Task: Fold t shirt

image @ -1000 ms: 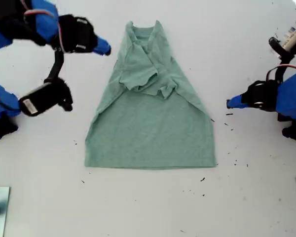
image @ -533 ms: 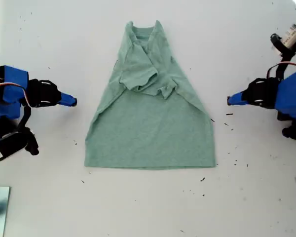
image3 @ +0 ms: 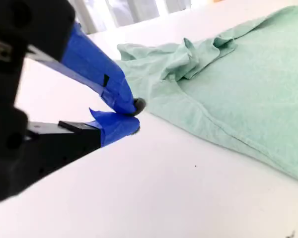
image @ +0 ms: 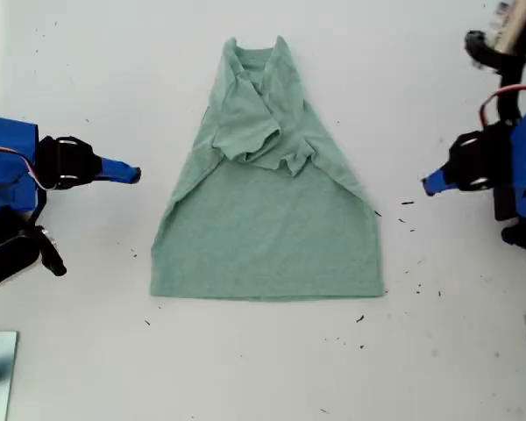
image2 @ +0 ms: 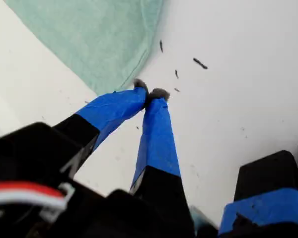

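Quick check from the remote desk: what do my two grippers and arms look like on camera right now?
My first gripper and my second gripper both have blue-taped fingers with dark tips on black bodies. In the exterior view the arms have blue housings and black motor blocks, with red and white cables; one white-labelled motor shows at that view's upper right.

The pale mint-green t shirt (image: 267, 197) lies flat, sleeves folded inward, collar toward twelve o'clock, straight hem toward six o'clock.
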Controlling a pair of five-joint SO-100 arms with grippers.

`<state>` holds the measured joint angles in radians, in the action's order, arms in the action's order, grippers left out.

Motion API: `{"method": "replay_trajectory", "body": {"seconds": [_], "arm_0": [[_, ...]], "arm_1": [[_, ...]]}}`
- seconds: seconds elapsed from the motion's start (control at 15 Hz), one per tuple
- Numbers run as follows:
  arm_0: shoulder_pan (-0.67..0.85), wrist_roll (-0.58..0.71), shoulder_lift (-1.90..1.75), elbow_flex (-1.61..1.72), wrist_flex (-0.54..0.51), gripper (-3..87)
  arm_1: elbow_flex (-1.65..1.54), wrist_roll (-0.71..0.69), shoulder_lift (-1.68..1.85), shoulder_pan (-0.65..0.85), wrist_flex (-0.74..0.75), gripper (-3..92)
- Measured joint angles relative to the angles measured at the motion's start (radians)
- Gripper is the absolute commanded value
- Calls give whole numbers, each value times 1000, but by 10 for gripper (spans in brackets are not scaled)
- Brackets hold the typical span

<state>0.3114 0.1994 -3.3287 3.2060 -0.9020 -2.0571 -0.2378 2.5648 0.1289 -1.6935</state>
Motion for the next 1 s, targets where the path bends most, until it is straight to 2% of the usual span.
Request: {"method": "replay_trajectory", "body": {"seconds": [0.07, 0.2, 0.73, 0.87, 1.0], "arm_0": [[0, 0, -6, 0, 0, -2], [0, 0, -9, 2, 0, -2], [0, 0, -9, 3, 0, -2], [0, 0, -9, 3, 0, -2], [0, 0, -9, 3, 0, -2]], "arm_1": [[202, -23, -189, -49, -32, 215], [440, -35, -380, -104, -43, 244], [410, 3, -448, -169, -46, 249], [265, 77, -472, -222, 43, 245], [84, 140, -472, -278, 225, 233]]}}
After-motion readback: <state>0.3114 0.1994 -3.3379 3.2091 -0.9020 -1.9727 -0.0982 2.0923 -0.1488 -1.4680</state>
